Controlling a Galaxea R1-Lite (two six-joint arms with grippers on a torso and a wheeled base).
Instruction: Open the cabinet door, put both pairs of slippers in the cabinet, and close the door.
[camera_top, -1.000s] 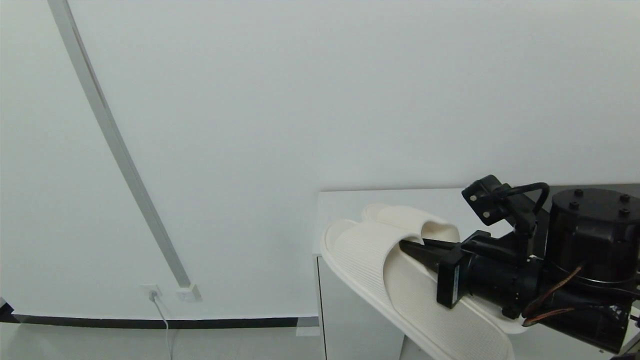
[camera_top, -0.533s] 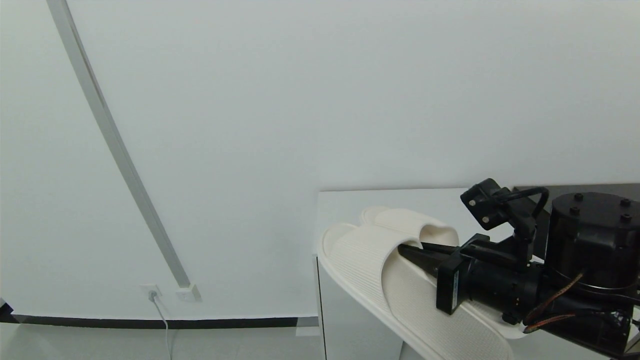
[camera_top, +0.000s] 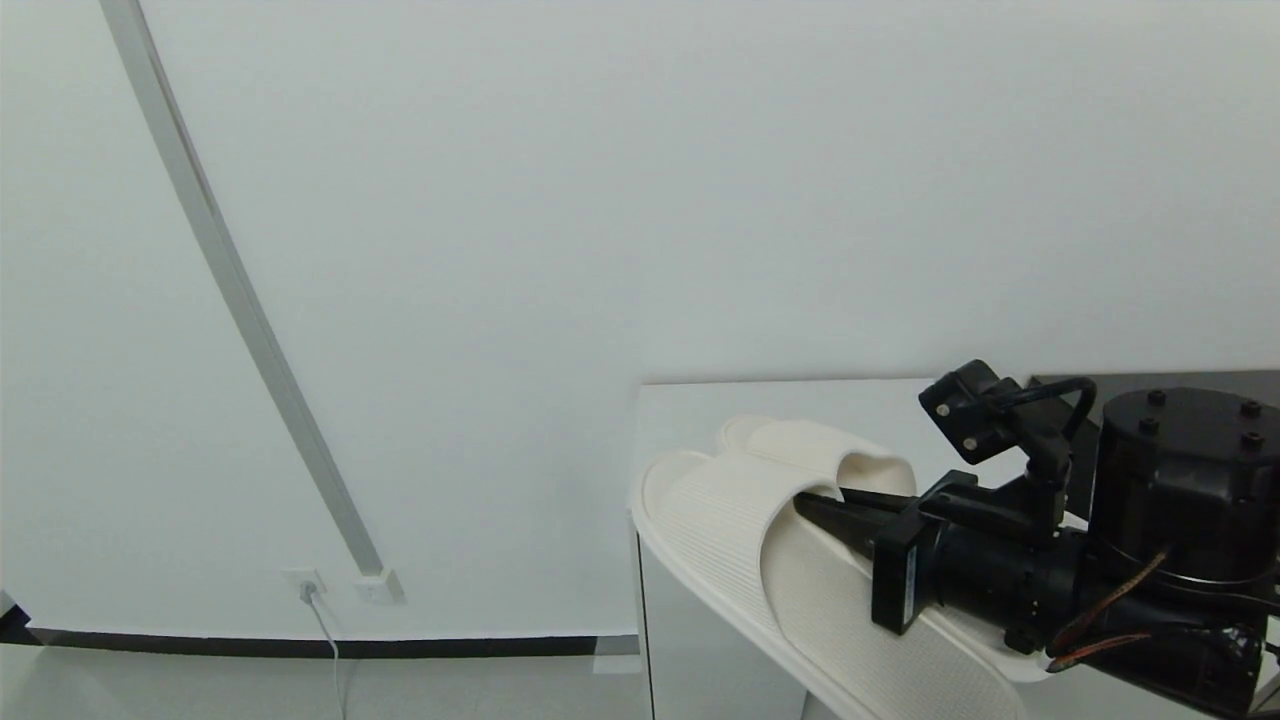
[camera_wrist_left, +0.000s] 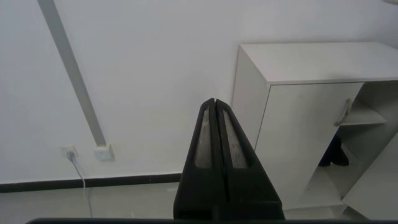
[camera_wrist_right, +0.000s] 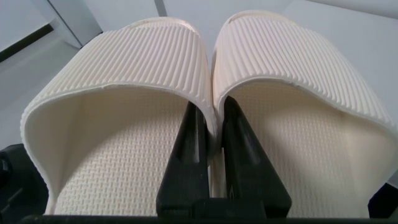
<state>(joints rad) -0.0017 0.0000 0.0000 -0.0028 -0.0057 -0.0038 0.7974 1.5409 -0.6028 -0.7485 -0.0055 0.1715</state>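
Fingers (camera_wrist_right: 191, 146) of the right gripper (camera_wrist_right: 213, 115) are clamped on the adjoining inner walls of the slippers (camera_wrist_right: 134, 68), with one slipper on either side of them. The pair is held side by side at the cabinet's (camera_top: 800, 395) top left corner, long axes in line with the fingers and toes pointing away from them. The left gripper (camera_wrist_left: 215, 124) has its fingers pressed together and holds nothing.

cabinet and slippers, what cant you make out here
- Cabinet inside: left wrist view, cut off by the picture's edge; head view, slippers and right arm cover its front.
- Dark shape inside it: left wrist view, too small to tell if it is the second pair.
- Slippers' heels: head view, partly behind the right gripper, partly past the bottom edge.
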